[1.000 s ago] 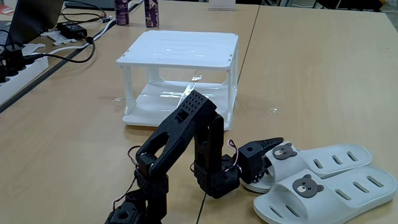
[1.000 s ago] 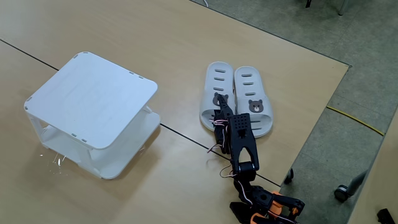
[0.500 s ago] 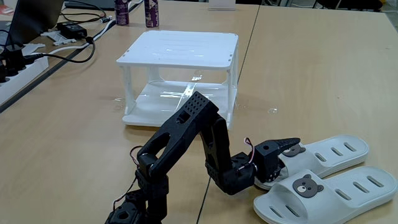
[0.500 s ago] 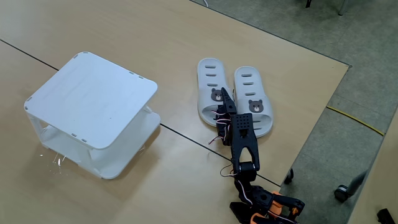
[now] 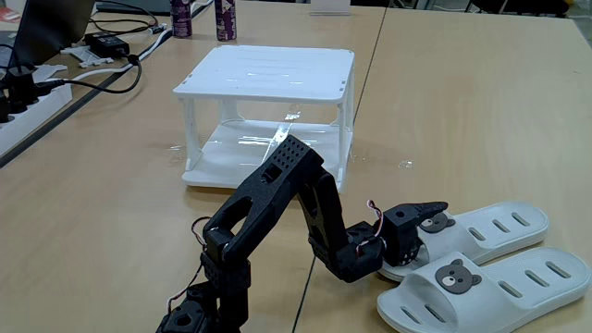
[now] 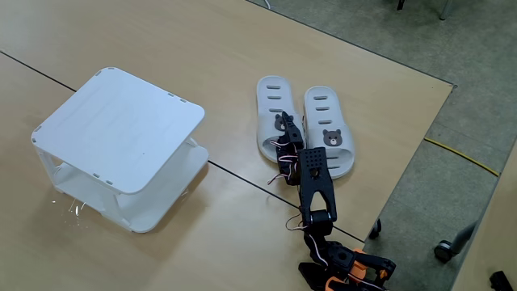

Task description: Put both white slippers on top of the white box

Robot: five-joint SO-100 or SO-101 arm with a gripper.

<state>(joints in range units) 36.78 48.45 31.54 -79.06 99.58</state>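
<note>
Two white slippers lie side by side on the table at the right. In a fixed view, the far slipper [image 5: 495,227] has its bear-badge strap held by my gripper [image 5: 427,218]. One finger lies over the strap and the other is hidden inside the slipper. The near slipper [image 5: 499,282] rests free beside it. From above, the held slipper [image 6: 273,105] is on the left, the free slipper [image 6: 327,133] is on the right, and the gripper [image 6: 287,129] is on the left one's strap. The white box [image 5: 268,72], also seen as the white box [image 6: 121,129], stands apart to the left with nothing on its top shelf.
Cables, a power strip [image 5: 28,106] and two dark bottles [image 5: 225,18] sit at the far left of the table. A table seam [image 6: 234,174] runs between the box and the slippers. The table's edge [image 6: 404,174] lies just right of the slippers.
The gripper pushed into the far slipper's opening and slid that slipper away from the arm's base. Since half a second ago its upper finger has stayed over the strap.
</note>
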